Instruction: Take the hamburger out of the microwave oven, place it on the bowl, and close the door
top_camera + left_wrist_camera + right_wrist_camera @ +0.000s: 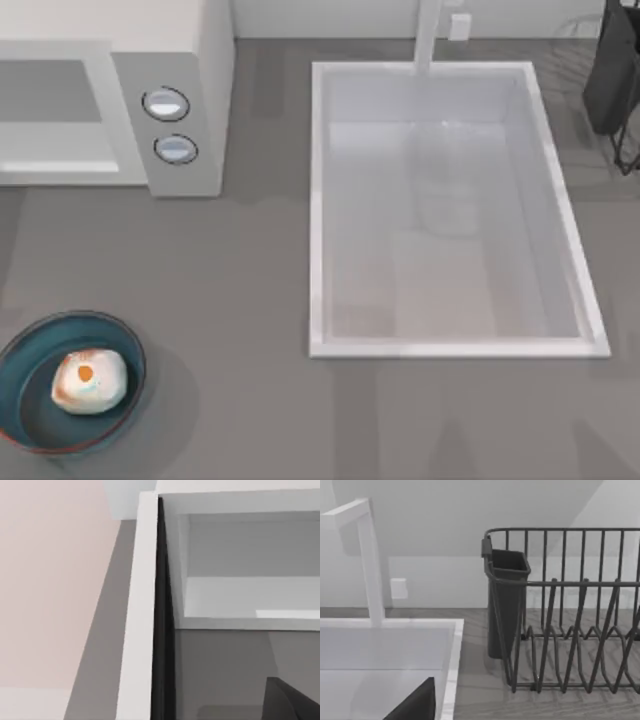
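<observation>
The hamburger sits in the bowl at the near left of the table, so by our reading the first two steps of the job are done and what remains concerns the door. From above, the microwave oven stands at the far left, its grey panel with two knobs facing up toward the camera; beside the panel lies the oven's open cavity, with its grey back wall and white floor showing, so the door is not shut. Our left wrist camera looks close along a white edge and a dark seam into a white box-like recess, which shows the door stands open and our left arm is near it; we judge the closing push unfinished. A dark shape at that view's corner may be part of our left pincer; how far it is open we cannot tell.

The sink right of centre holds nothing we can make out, with a tap at its far edge. The dish rack at the far right carries an empty dark cup. Our right arm looks toward the rack; its pincer's state we cannot tell either.
</observation>
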